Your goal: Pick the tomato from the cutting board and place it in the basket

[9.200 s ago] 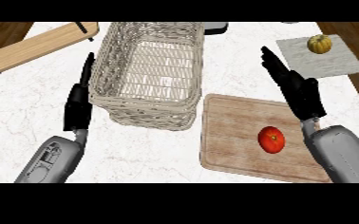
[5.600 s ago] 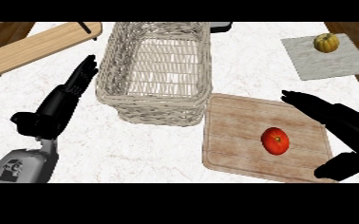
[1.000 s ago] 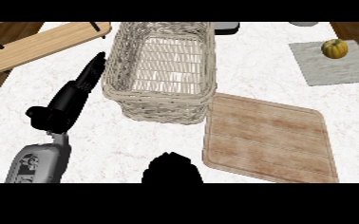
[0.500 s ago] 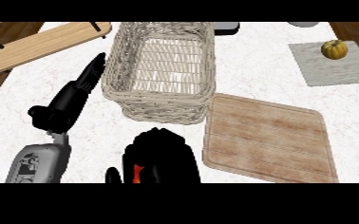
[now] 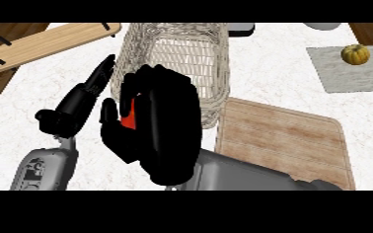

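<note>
1. Tomato (image 5: 129, 120) shows only as a red sliver between the thumb and fingers of the right hand (image 5: 164, 128), at about 8 o'clock from the middle of the view; so little of it is visible that neither its long axis nor the way it points can be told
2. Right hand is curled round the tomato, its fingers (image 5: 157, 86) arched over the top and the thumb closing from the 9 o'clock side, hiding most of the fruit
3. That hand, with the tomato, overlaps the near wall of the wicker basket (image 5: 211, 54) at the basket's 7 o'clock corner; whether the fruit is over the basket or over the counter cannot be told
4. Grey right forearm (image 5: 255, 175) comes in from 5 o'clock and crosses the near left corner of the cutting board (image 5: 291, 138), which lies bare at 4 o'clock
5. Left hand (image 5: 80, 101) lies at 9 o'clock, just beside the basket's left wall, fingers straight and together, pointing toward 1 o'clock, holding nothing
6. Small orange gourd (image 5: 355, 54) sits on a grey mat (image 5: 331, 76) at 2 o'clock
7. Long wooden board (image 5: 51, 42) lies at 10 o'clock on the white marble counter (image 5: 284, 74)
</note>
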